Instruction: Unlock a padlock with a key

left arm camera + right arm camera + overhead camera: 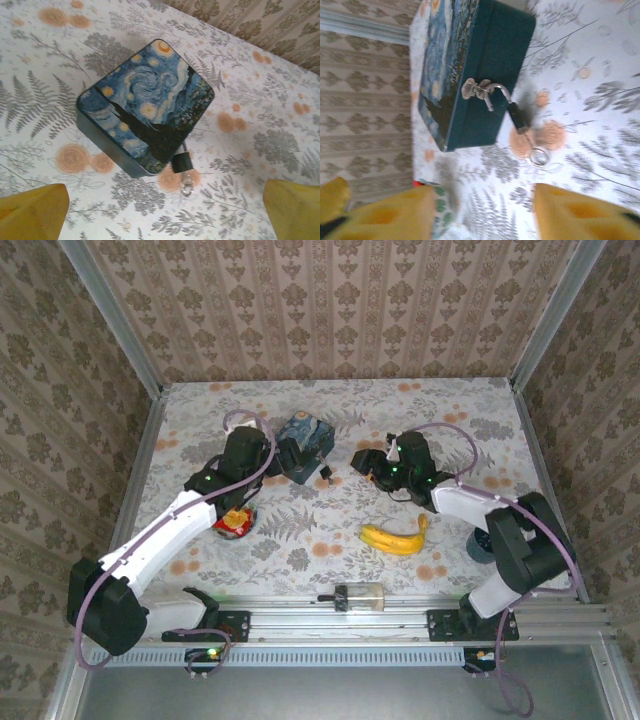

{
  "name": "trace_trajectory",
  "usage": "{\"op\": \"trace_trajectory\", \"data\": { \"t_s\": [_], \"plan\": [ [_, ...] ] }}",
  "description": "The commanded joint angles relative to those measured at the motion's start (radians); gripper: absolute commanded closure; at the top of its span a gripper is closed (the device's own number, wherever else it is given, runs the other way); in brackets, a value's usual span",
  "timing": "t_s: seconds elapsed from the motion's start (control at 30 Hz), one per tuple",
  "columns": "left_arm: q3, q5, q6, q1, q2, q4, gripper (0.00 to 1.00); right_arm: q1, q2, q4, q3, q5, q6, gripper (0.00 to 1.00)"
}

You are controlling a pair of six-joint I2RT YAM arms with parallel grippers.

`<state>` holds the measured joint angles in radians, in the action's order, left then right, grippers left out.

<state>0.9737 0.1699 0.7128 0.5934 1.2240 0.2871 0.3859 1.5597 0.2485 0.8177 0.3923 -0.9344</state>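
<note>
Two arm bases: bolted at the 6 o'clock edge of the worktop (300, 540).
clear cylinder (360, 596): lies on its side on the rail between the bases, black cap toward 9 o'clock.
banana (395, 539): lies flat at 4 o'clock of the worktop's middle, apart from everything else.
red and yellow item (235, 522): at 8 o'clock of the middle, partly under the left arm.
left gripper (164, 210): yellow fingers (32, 212) spread wide with nothing between them; close to the 9 o'clock side of the blue painted tin (145, 105).
right gripper (480, 210): fingers apart and empty; at 3 o'clock of the tin, near but not touching.
padlock (517, 114): small and dark, shackle hooked through the tin's metal hasp (475, 90), body at the tin's 5 o'clock corner.
key ring (538, 156): on the worktop just beside the padlock's lower end; I cannot tell whether a key sits in the lock.
tin, place: toward 12 o'clock of the worktop, lid on.
</note>
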Motion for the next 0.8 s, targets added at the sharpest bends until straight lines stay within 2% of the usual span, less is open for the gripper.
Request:
{"op": "trace_trajectory", "data": {
  "t_s": [0.0,0.17,0.37,0.53,0.77],
  "plan": [
    [0.051,0.068,-0.127,-0.011,0.011,0.055,0.0,0.019,-0.056,-0.282,0.066,-0.131,0.226,0.36],
    [0.098,0.064,-0.18,-0.022,0.089,0.078,0.0,0.032,-0.055,-0.358,0.132,-0.12,0.357,0.37],
    [0.133,0.038,-0.171,-0.052,0.209,0.054,0.0,0.099,0.055,-0.479,0.283,-0.146,0.5,0.41],
    [0.164,0.002,-0.162,-0.066,0.313,0.07,0.0,0.119,0.198,-0.544,0.408,-0.135,0.523,0.43],
    [0.191,0.009,-0.136,-0.079,0.416,0.055,0.0,0.12,0.344,-0.596,0.537,-0.121,0.507,0.44]
  ]
}}
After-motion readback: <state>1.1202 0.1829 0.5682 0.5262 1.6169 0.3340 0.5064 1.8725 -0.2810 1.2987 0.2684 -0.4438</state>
